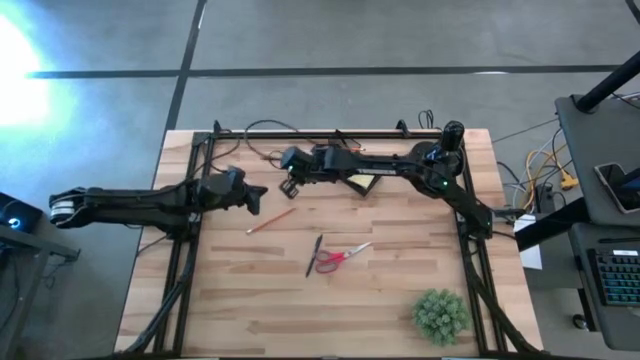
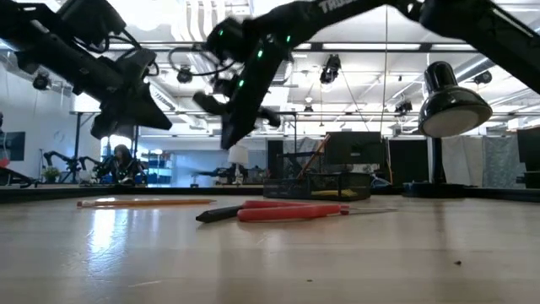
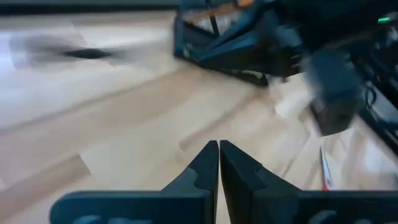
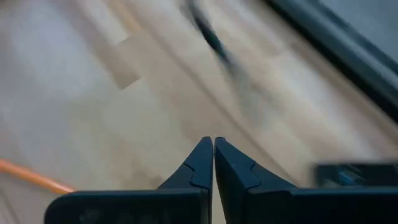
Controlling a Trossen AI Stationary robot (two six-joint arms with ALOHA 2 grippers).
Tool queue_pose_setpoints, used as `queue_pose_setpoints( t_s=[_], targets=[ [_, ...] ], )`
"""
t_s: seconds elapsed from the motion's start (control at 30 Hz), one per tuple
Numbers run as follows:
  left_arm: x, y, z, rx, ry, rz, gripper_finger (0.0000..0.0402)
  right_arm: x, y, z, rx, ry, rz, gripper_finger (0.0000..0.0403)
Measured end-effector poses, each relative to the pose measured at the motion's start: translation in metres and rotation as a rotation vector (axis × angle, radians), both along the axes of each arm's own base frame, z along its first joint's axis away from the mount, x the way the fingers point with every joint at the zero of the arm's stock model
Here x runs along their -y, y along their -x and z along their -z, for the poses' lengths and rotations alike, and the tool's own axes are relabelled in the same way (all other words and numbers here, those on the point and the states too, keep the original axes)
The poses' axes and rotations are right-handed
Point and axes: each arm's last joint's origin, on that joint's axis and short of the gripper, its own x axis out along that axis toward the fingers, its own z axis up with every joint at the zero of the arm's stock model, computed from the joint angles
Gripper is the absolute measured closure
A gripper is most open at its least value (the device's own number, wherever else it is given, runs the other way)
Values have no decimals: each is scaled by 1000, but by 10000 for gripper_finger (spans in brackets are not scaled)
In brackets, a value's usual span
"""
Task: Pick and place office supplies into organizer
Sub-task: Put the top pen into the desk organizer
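The black organizer (image 1: 362, 183) stands at the table's far middle, partly under my right arm, with something yellow in it; it also shows in the low view (image 2: 316, 182). An orange pencil (image 1: 270, 220), a black pen (image 1: 314, 255) and red-handled scissors (image 1: 342, 257) lie flat on the table. My left gripper (image 1: 256, 197) is shut and empty above the table, just left of the pencil. My right gripper (image 1: 289, 186) is shut and empty, raised to the left of the organizer. The two grippers are close together. The right wrist view shows the pencil (image 4: 31, 177).
A green plant (image 1: 440, 315) stands at the near right corner. A black frame (image 1: 300, 133) runs along the table's far edge and down both sides. A black desk lamp (image 1: 452, 132) stands at the far right. Bare wood lies near the front edge.
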Motion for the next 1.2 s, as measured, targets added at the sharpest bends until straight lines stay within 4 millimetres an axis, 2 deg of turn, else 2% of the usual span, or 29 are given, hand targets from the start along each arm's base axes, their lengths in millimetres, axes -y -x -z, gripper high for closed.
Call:
queue_pose_setpoints(
  t_s=[0.17, 0.33, 0.47, 0.57, 0.63, 0.73, 0.87, 0.97, 1.07, 1.2],
  targets=[
    [-5, 0, -1, -3, -6, -39, 402, -7, 23, -31, -51, 61, 135, 398],
    [-11, -1, -1, -18, -8, -81, 402, -12, 33, -50, -46, 80, 95, 397],
    [-14, 1, -12, 17, -49, -148, 402, -12, 37, -48, -96, 70, 60, 396],
    [-18, 4, -20, 29, -96, -137, 402, -12, 38, -46, -116, 31, 23, 395],
    [-21, 4, -20, 1, -119, -66, 402, -14, 38, -46, -129, -7, -50, 395],
    [-30, 1, -8, -89, -110, 86, 398, -20, 40, -44, -196, 24, -164, 389],
    [-46, -2, 11, -244, -98, 107, 362, -22, 45, -44, -275, 50, -243, 354],
    [-62, -8, 10, -293, -115, 111, 314, -22, 55, -49, -332, 42, -230, 311],
    [-77, -17, 8, -361, -183, 174, 263, -25, 64, -66, -332, 64, -242, 269],
    [-93, -31, 7, -467, -367, 317, 217, -40, 81, -103, -250, 103, -256, 235]
  ],
)
